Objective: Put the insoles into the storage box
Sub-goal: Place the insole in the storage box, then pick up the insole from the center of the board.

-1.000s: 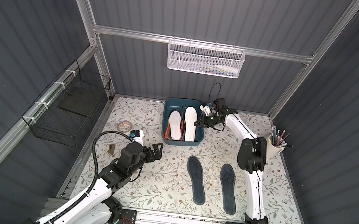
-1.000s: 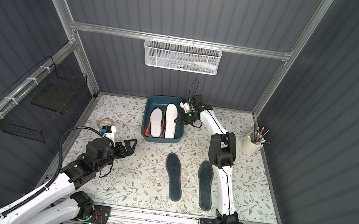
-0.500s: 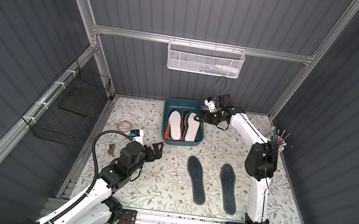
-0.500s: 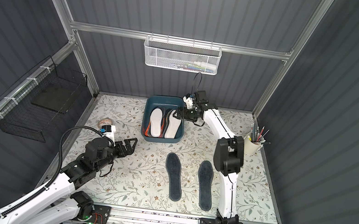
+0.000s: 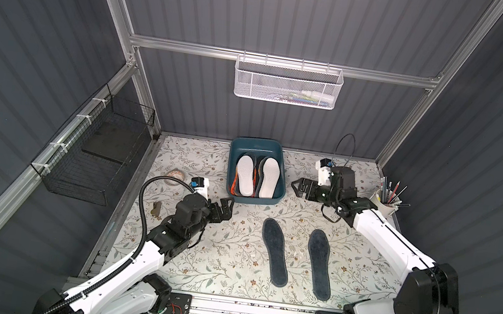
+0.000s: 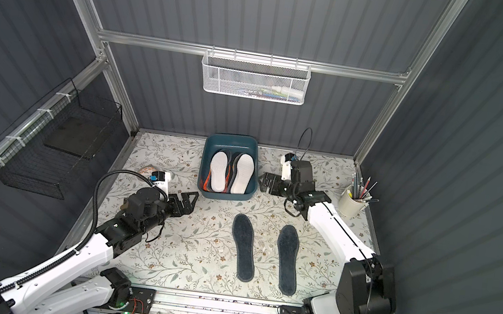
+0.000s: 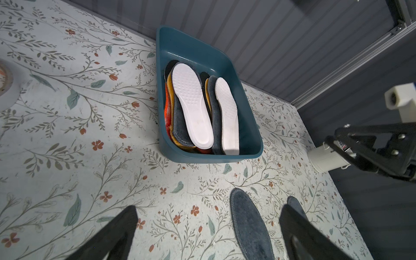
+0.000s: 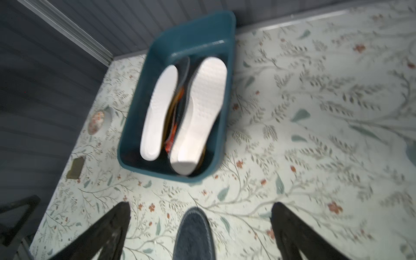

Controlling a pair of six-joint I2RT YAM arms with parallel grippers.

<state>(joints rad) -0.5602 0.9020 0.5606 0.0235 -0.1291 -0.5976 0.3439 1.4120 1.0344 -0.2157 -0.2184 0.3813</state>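
The teal storage box [image 5: 259, 142] [image 6: 232, 139] stands at the back of the table. It holds a stack of insoles with two white ones [image 5: 245, 175] [image 5: 269, 177] on top. Two dark grey-blue insoles [image 5: 274, 252] [image 5: 319, 264] lie flat on the table in front of it. My right gripper [image 5: 298, 186] [image 8: 201, 210] hangs open and empty just right of the box, above the toe of a dark insole [image 8: 193, 236]. My left gripper [image 5: 226, 206] [image 7: 208, 216] is open and empty, near the box's front left corner.
A white mesh basket [image 5: 286, 83] hangs on the back wall and a black wire basket [image 5: 98, 155] on the left wall. A cup of pencils [image 5: 385, 201] stands at the right edge. A tape roll [image 5: 174, 175] lies at the left.
My right gripper opened and let go of a white insole, which now lies in the box. It then drew back to the right of the box. The left arm has moved only slightly.
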